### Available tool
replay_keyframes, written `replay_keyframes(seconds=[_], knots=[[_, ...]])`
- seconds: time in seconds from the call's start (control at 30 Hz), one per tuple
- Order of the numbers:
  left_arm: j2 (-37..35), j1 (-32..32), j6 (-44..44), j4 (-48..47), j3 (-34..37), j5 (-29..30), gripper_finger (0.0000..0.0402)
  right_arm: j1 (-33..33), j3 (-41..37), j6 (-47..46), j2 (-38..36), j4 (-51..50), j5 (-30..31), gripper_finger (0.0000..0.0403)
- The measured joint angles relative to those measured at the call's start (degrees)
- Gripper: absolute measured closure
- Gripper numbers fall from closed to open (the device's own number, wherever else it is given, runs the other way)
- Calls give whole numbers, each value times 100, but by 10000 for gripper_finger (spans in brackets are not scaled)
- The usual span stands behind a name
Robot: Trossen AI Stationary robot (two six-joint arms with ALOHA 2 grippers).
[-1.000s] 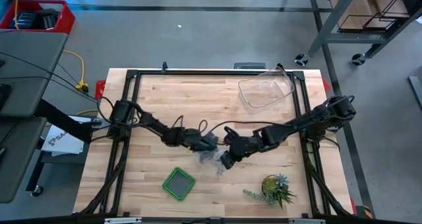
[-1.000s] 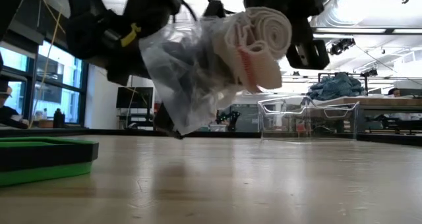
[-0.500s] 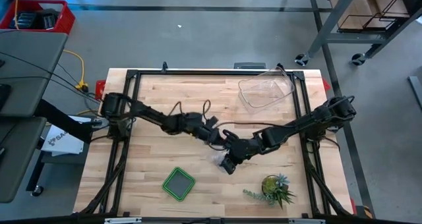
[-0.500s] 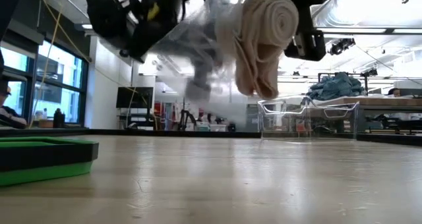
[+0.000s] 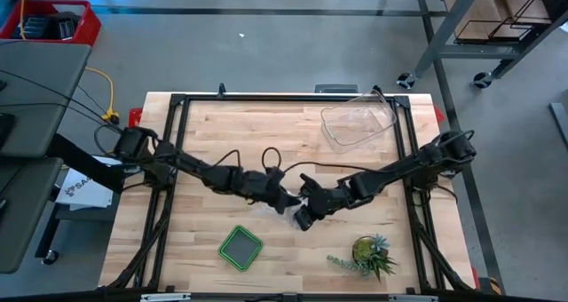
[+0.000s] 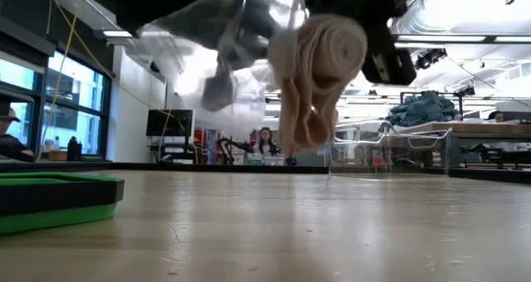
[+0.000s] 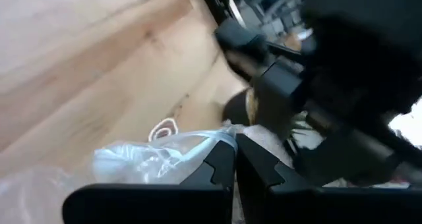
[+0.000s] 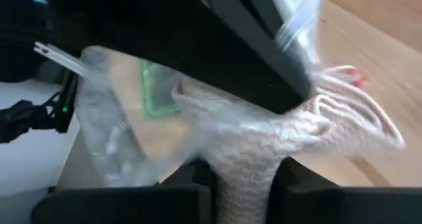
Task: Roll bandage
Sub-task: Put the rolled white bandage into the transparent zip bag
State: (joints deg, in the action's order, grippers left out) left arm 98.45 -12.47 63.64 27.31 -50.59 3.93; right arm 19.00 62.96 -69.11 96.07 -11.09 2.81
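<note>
**Bandage half out of its bag, above the middle of the table**

Both arms are meeting over the centre of the table point(image 5: 204, 124). The right gripper point(image 8: 242, 178) is clamping the bandage point(image 6: 319, 75) — a rolled bundle of pale gauze whose coiled end is facing the low camera while looser folds are hanging below it, clear of the wooden top. The left gripper point(image 7: 235, 159) is standing at about nine o'clock from the right one, its fingers pressed together on a fold of the clear plastic bag point(image 7: 158, 161). In the right wrist view the crinkled film is wrapping part of the gauze, so the bandage is sitting partly inside the bag; how far in is hard to tell. From the low view the bag is trailing up and away from the roll, stretched and blurred.

Other containers on the table:
- A clear plastic tub point(image 5: 357, 123) is resting toward one o'clock from the grippers, well apart from them — nothing is showing inside it.
- A green tray point(image 5: 240, 247) is lying at about seven o'clock, near the front edge, its dark inner floor showing no contents.
- A small potted plant point(image 5: 368, 253) is standing at roughly four o'clock
</note>
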Motion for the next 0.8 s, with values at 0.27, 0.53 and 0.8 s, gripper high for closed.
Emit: replay_keyframes(seconds=[0.27, 0.53, 0.8], knots=[[269, -280, -239, -31, 88, 561, 401, -37, -2, 41, 637, 656, -117, 358], [816, -413, 9, 387, 289, 531, 401, 0, -2, 38, 1104, 711, -256, 358], [809, -316, -96, 221, 286, 91, 379, -3, -4, 445, 1163, 757, -333, 358]])
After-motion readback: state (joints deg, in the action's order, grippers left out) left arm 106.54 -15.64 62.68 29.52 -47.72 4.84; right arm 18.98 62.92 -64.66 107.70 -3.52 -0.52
